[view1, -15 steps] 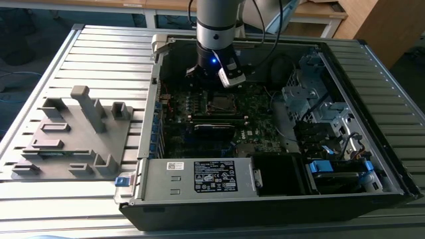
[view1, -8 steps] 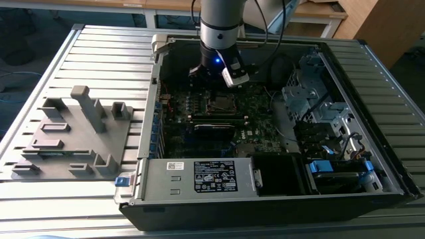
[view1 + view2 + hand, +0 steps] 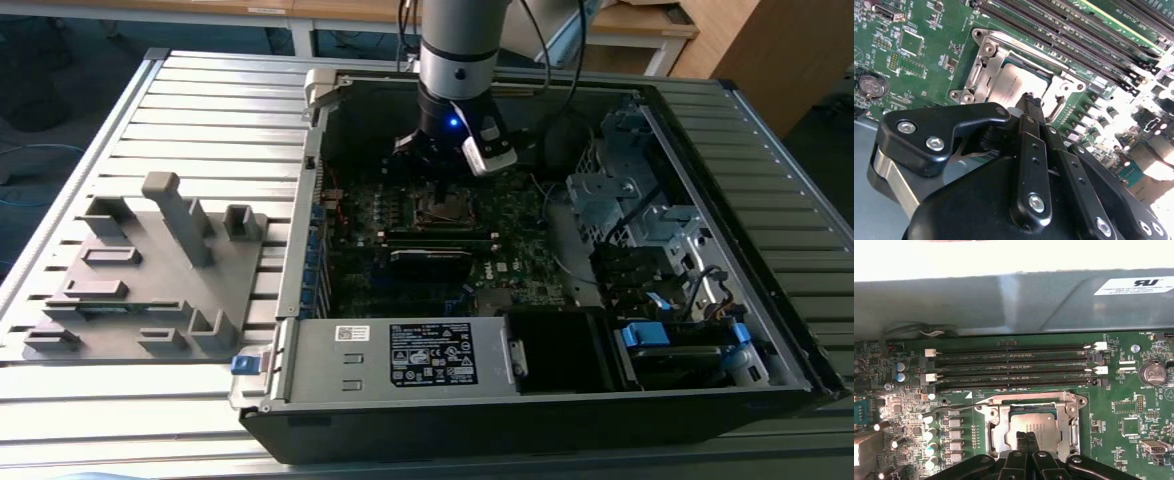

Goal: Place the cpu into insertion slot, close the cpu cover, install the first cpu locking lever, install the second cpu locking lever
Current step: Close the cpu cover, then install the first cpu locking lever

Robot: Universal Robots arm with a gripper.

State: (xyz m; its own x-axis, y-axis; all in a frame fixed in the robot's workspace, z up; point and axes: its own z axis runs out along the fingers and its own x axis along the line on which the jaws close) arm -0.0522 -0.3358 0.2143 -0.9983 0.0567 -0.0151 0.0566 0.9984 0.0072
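Observation:
The cpu [image 3: 1040, 424] is a silver-grey square lying in the insertion slot [image 3: 445, 210] on the green motherboard. The silvery cpu cover [image 3: 997, 426] lies flat around it, its window framing the chip; the same cover [image 3: 985, 57] and cpu [image 3: 1013, 84] show in the second wrist view. A thin wire locking lever [image 3: 954, 409] sticks out sideways from one corner of the cover. My gripper [image 3: 1027, 436] is shut with nothing between its black fingers [image 3: 1032, 111]. Its tips stand at the middle of the chip's top; I cannot tell whether they touch it.
The motherboard sits deep inside an open computer case [image 3: 534, 400] with tall walls. Long black memory slots [image 3: 1014, 365] run beside the socket. Drive bays and cables [image 3: 641, 230] fill the exterior view's right. A grey fixture block [image 3: 147, 270] stands outside the case on the slatted table.

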